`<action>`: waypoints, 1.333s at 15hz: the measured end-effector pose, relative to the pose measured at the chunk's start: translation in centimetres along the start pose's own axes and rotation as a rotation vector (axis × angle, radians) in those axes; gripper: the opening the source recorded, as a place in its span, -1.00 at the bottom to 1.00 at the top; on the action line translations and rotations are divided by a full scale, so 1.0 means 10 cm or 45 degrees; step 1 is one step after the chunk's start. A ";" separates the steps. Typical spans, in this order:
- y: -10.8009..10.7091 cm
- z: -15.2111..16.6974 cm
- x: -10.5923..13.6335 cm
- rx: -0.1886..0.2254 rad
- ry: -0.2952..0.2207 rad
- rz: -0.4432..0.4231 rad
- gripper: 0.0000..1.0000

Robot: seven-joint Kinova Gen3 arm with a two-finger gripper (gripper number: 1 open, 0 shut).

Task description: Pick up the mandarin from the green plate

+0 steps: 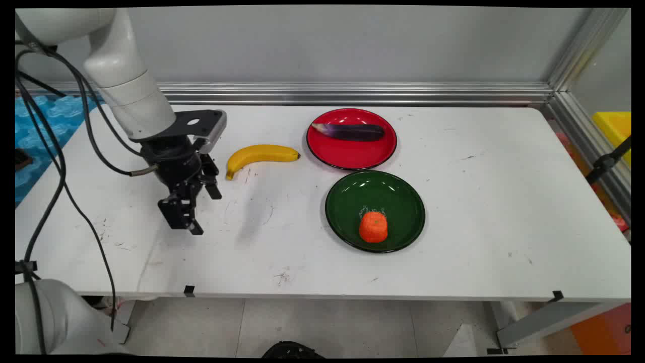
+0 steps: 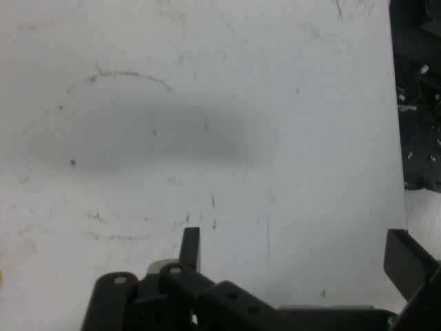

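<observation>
My black gripper (image 1: 204, 214) hangs open well above the white table (image 1: 478, 201) at its left side, holding nothing. A yellow banana (image 1: 259, 154) lies on the table a short way behind and to the right of it and is the nearest thing. Farther right a red plate (image 1: 352, 160) carries a dark purple eggplant (image 1: 350, 132). In front of that, a green plate (image 1: 373, 191) holds an orange piece of toy food (image 1: 373, 227). In the hand view the gripper (image 2: 296, 252) has its two fingers (image 2: 191, 245) wide apart over bare, scuffed tabletop (image 2: 207, 103).
An aluminium rail (image 1: 352, 93) runs along the table's back and right edges. Black cables (image 1: 55, 171) hang from the arm at the left. A yellow box (image 1: 615, 126) sits beyond the right rail. The hand view shows the table's edge (image 2: 398, 138) at the right.
</observation>
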 end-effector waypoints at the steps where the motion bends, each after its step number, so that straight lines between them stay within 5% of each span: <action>1: -0.01 0.00 0.03 0.002 0.008 0.002 1.00; 9: -0.14 -0.02 0.63 0.052 0.163 0.038 1.00; 20: -0.22 0.27 1.64 0.202 0.426 0.154 1.00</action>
